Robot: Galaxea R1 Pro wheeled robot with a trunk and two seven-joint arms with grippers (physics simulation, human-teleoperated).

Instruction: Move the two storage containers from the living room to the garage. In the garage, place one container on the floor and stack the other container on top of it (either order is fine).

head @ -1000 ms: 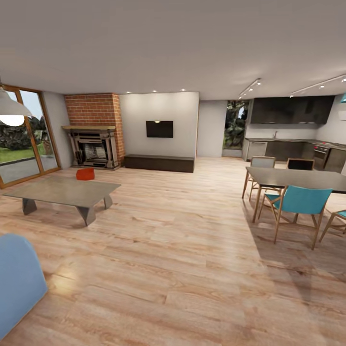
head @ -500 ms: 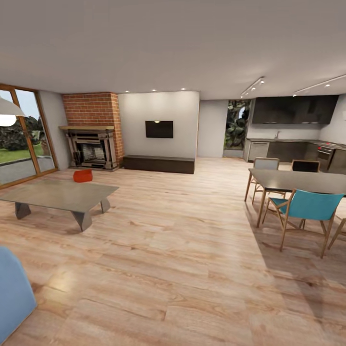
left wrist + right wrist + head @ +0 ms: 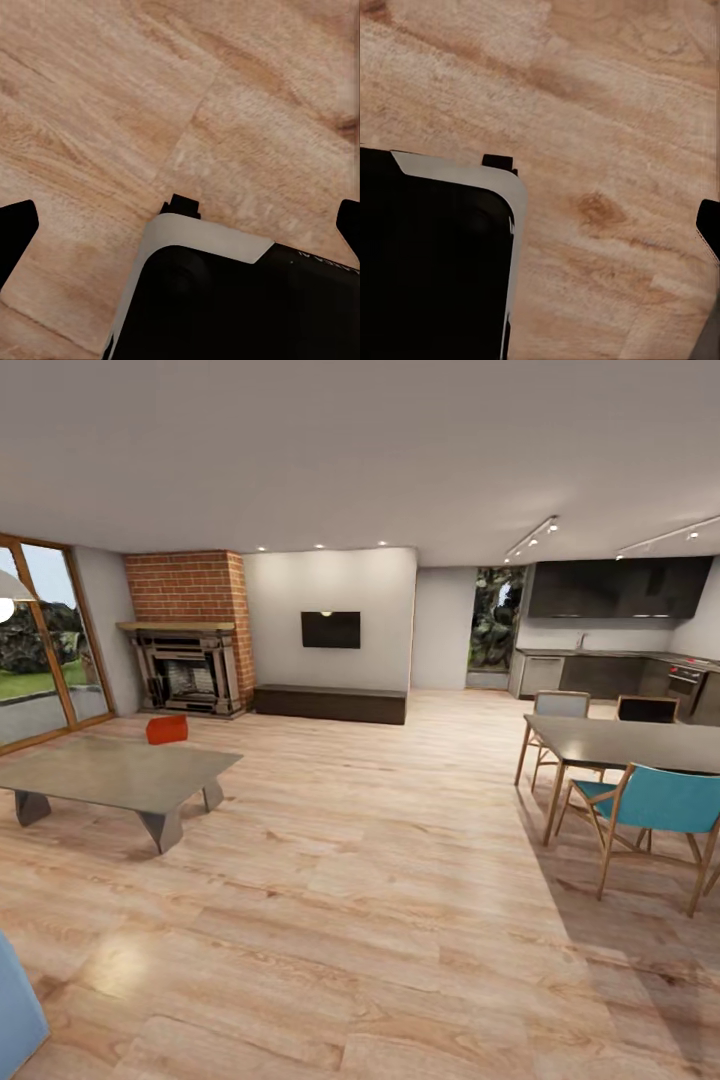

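**Living room seen from the robot's head, with both wrist views over the plank floor**

Nearest, at the lower left edge, a corner of a pale blue seat is cut by the frame. The light wood plank floor of the living room spreads across the whole near and middle ground. In the left wrist view the left pincer is seen as two dark fingertips at opposite edges of the picture, standing wide apart with nothing between them, above the robot's black, grey-edged body. In the right wrist view one dark fingertip of the right pincer is visible at the edge; whether that pincer is wide or narrow cannot be told.

In the middle distance a low grey desk stands at the left, and a dark dining table with a teal chair at the right. One orange-red storage container is seen just beyond the far edge of the low desk; whether it rests on the desk or on the floor behind cannot be told.

Farthest, the red brick fireplace, the long dark low cabinet, the black wall TV and a dark kitchen line the far wall.
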